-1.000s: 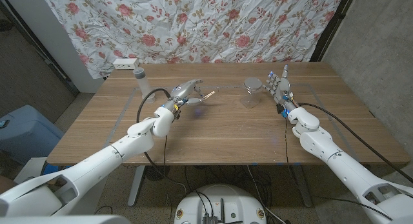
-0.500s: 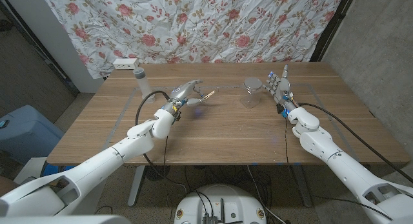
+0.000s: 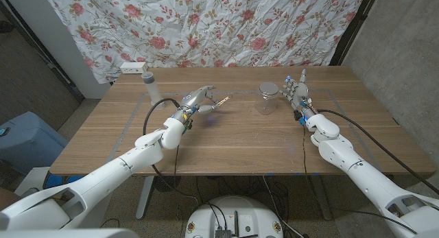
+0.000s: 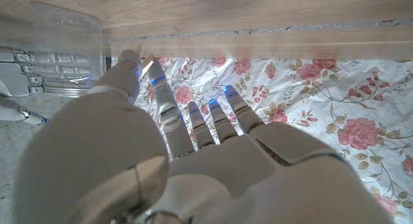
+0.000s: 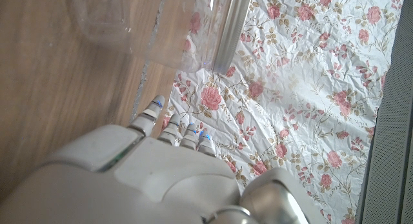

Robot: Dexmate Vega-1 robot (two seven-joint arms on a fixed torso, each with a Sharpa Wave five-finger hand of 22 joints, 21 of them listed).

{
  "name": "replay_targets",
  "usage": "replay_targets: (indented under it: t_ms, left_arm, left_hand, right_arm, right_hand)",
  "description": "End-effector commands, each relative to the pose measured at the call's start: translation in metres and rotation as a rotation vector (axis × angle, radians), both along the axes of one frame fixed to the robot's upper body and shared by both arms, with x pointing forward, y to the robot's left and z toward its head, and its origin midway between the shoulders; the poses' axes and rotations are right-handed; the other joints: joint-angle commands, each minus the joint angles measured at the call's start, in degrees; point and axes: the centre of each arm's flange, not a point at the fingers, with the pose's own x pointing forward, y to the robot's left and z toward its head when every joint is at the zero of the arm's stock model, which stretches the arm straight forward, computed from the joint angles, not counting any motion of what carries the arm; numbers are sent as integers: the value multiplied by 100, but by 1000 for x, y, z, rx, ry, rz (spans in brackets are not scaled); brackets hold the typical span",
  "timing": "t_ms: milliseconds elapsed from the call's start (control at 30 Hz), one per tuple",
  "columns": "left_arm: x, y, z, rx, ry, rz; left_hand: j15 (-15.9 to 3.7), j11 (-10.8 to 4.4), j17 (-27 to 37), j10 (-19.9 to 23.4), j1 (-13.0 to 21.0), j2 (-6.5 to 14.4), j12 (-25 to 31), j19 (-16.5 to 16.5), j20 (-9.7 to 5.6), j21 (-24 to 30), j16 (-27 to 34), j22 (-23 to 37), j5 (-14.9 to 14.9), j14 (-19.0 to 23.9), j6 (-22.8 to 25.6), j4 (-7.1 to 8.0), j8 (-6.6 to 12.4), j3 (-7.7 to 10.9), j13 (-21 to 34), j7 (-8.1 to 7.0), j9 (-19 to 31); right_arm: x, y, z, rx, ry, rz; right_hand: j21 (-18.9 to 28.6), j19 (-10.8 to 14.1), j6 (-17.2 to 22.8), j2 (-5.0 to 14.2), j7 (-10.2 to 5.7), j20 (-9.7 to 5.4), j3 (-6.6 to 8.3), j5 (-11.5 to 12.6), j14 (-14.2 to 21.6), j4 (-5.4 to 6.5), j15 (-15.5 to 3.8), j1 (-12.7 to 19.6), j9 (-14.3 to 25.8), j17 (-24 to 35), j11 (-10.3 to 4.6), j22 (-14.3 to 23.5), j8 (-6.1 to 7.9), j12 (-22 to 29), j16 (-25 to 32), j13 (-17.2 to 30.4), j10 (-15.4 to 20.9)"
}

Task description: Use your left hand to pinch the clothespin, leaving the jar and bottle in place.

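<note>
A wooden table [image 3: 233, 135] is seen from above, backed by a floral cloth [image 3: 219, 25] hung along its far edge. The left arm is stretched from the near left corner towards the table's middle, and the left hand [image 3: 195, 101] is raised a little above the wood, with a wooden clothespin [image 3: 221, 101] pinched between its fingertips and pointing towards the jar. Compared with a second ago, the left hand and the clothespin are found in nearly the same spot, lifted perhaps very slightly; no clear shift is seen. The right hand [image 3: 296, 90] is held upright on the right side, fingers apart and holding nothing, just beside the clear glass jar [image 3: 267, 99], unchanged from before. The jar stands between the two hands, well apart from the clothespin. A clear bottle [image 3: 148, 86] with a grey cap stands at the far left of the table, near a white power strip [image 3: 133, 67]. Jar and bottle are both unmoved. In the left wrist view, the fingers [image 4: 193, 114] are seen reaching towards the table edge, with the jar [image 4: 61, 50] beside them.
</note>
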Motion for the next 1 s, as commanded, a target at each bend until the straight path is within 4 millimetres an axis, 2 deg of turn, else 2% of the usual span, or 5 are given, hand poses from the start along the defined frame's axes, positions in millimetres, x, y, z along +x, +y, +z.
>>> replay_targets:
  t_ms: [33,500,1000]
  left_arm:
    - [-1,1,-3,-3,-1,-9]
    - [-2,1,-4,0,-9,-17]
    - [0,1,-3,-5,-28,-22]
  left_hand:
    - [-34,17,14,72,33,83,20,12,11,-8,14,27,34,84,65,0,47,-15,-4,-11,19]
    - [-41,-2,12,169,118,161,21,52,-19,6,14,28,44,144,214,-14,70,-11,-5,22,21]
    - [-47,7,11,255,191,221,15,107,-35,22,12,30,44,202,381,-20,98,-19,-5,-9,24]
  right_arm:
    - [0,0,0,1,-1,-1]
    - [0,0,0,-1,0,1]
    - [0,0,0,-1,0,1]
  right_hand:
    - [25,38,-9,412,-48,-13,-29,32,-53,-2,-205,0,13,19,-48,28,34,41,35,12,6]
    - [25,37,-6,411,-45,-15,-29,32,-52,-2,-196,0,14,19,-47,28,35,38,36,12,-2]
    - [25,38,-10,411,-45,-16,-29,32,-49,-2,-198,0,13,19,-39,28,33,42,37,12,8]
